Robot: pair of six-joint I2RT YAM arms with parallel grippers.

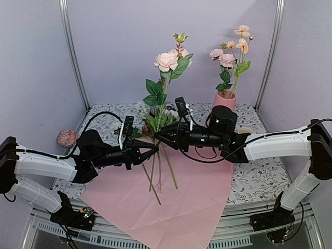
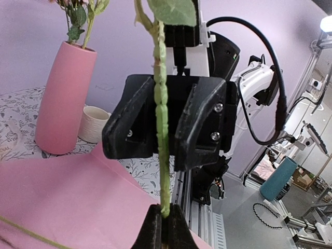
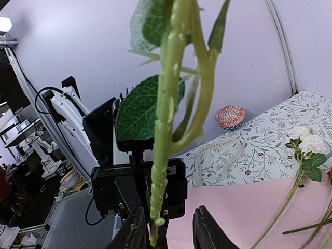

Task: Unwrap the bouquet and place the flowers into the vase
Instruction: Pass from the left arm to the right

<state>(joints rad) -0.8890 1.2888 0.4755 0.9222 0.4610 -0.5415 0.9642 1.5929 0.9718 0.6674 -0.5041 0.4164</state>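
A pink rose flower (image 1: 166,61) stands upright on its green stem (image 2: 162,119) over the pink paper (image 1: 171,199). My left gripper (image 1: 153,150) is shut on the stem's lower end, its fingertips (image 2: 154,228) pinching it. My right gripper (image 1: 158,136) straddles the same stem just above, still open: the stem (image 3: 165,155) lies against one finger (image 3: 136,231) while the other finger (image 3: 207,231) stands apart. The tall pink vase (image 1: 224,99) behind holds several flowers (image 1: 228,58). More stems (image 1: 155,179) lie on the paper.
A short cream cup (image 2: 95,123) stands beside the vase (image 2: 63,98). A round patterned object (image 1: 67,137) sits at the far left of the table, with a cream ribbon (image 3: 231,151) near it. White blooms (image 3: 308,144) lie at the paper's edge.
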